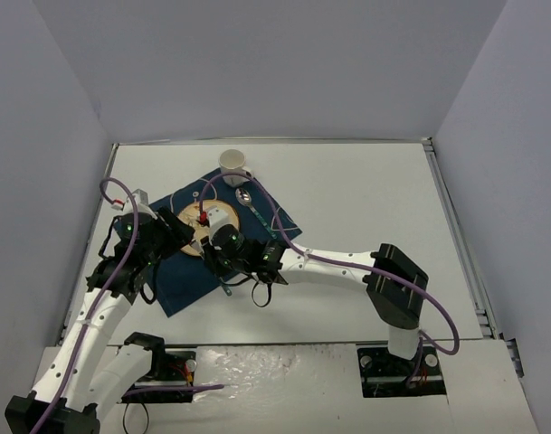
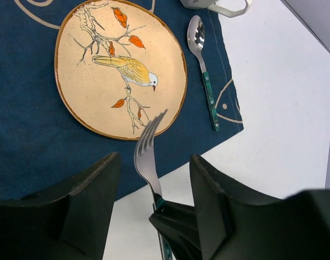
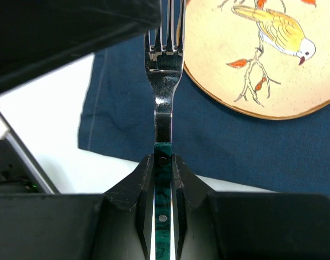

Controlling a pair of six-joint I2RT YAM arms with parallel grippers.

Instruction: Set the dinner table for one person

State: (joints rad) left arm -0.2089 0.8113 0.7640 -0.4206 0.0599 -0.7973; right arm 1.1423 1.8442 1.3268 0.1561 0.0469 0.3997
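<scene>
A blue placemat lies on the white table, with a cup at its far corner and a spoon near the plate. The left arm and right arm meet over the mat, covering much of the plate.

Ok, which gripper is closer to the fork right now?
Right. The right gripper is clamped on the fork by its green handle; the left gripper straddles its head, jaws apart, not touching.

inspector: left side, report.
me: my left arm reaches forward from its base. my left gripper has its jaws apart, one finger on each side of the fork, neither touching it.
inspector: right side?
me: my right arm stretches across to the left, wrist low. my right gripper is clamped on the fork's handle.
</scene>
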